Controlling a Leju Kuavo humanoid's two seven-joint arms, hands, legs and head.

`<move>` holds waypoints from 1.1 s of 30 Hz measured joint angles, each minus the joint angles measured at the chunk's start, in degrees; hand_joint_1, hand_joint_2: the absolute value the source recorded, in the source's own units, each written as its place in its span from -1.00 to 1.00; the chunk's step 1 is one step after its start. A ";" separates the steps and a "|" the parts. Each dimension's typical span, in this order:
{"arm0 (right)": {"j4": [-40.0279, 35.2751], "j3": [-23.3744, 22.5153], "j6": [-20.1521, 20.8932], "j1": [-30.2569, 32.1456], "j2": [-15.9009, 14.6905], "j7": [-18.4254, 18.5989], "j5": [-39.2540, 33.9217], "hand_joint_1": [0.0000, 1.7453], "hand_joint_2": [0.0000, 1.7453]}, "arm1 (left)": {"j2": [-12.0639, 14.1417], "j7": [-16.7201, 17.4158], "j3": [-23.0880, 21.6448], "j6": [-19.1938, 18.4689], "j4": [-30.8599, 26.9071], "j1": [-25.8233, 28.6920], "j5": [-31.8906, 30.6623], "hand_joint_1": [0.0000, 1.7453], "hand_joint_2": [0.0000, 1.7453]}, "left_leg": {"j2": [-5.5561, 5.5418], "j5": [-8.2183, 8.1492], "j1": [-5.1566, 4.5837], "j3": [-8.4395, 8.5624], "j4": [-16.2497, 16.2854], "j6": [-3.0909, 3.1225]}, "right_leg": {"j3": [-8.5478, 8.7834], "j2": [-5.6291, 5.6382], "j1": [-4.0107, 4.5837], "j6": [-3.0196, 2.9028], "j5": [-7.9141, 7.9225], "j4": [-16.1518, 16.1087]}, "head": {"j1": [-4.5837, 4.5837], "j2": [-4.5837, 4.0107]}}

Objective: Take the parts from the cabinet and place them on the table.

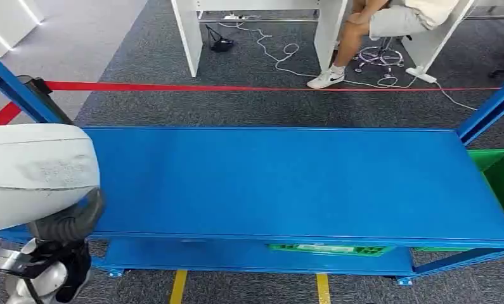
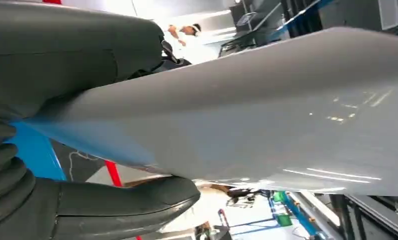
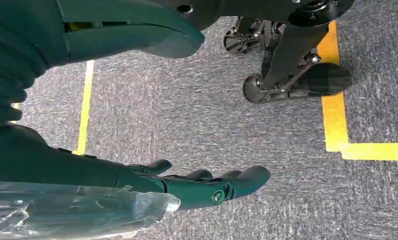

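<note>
Blue steel desk [image 1: 281, 183], top surface bare. White curved part [image 1: 33, 174] sits at its left end, gripped by left hand [image 2: 61, 205], thumb and fingers [image 2: 66, 45] pressed against opposite faces, likely for set-down. Right hand [image 3: 151, 182] hangs over carpet, fingers [image 3: 237, 182] extended, slightly apart, holding nothing. Green bin [image 1: 499, 174] at right end.

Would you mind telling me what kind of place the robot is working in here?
Probably an indoor test lab or workshop. Red tape and yellow floor lines mark off a work zone on grey carpet, a blue metal rack holds green bins, and a person sits at a white desk behind.
</note>
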 joint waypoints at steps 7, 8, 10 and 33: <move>0.00 0.00 0.13 -0.01 0.00 0.00 0.04 -1.00 1.00 | 0.28 -0.09 0.04 -1.84 -0.33 0.46 -0.28 1.00 1.00 | 0.00 0.00 0.00 0.00 0.00 0.00 | 0.00 -0.01 0.00 0.00 0.00 0.00 | 0.02 0.00; 0.00 0.00 0.13 0.00 0.00 0.00 0.04 -1.00 1.00 | 0.28 -0.07 0.04 -1.97 -0.33 0.55 -0.28 1.00 1.00 | 0.00 0.00 0.00 0.01 0.00 0.00 | 0.00 0.00 0.00 0.00 0.00 0.00 | 0.02 0.00; 0.02 -0.02 0.09 0.02 0.00 0.07 0.04 -1.00 1.00 | 0.28 0.59 0.02 -2.32 -0.33 0.71 -0.28 1.00 1.00 | 0.00 0.00 0.00 0.00 0.00 0.00 | 0.00 0.00 0.00 0.00 0.00 0.00 | 0.02 0.00; -0.07 -0.17 -1.33 -0.63 -2.38 -1.18 1.57 -1.00 1.00 | -3.85 -2.69 -7.21 23.21 -1.62 2.87 -14.49 1.00 1.00 | 0.37 1.36 1.55 -0.48 -0.27 -0.59 | 3.37 0.15 -1.42 3.90 -1.59 0.45 | 1.16 0.00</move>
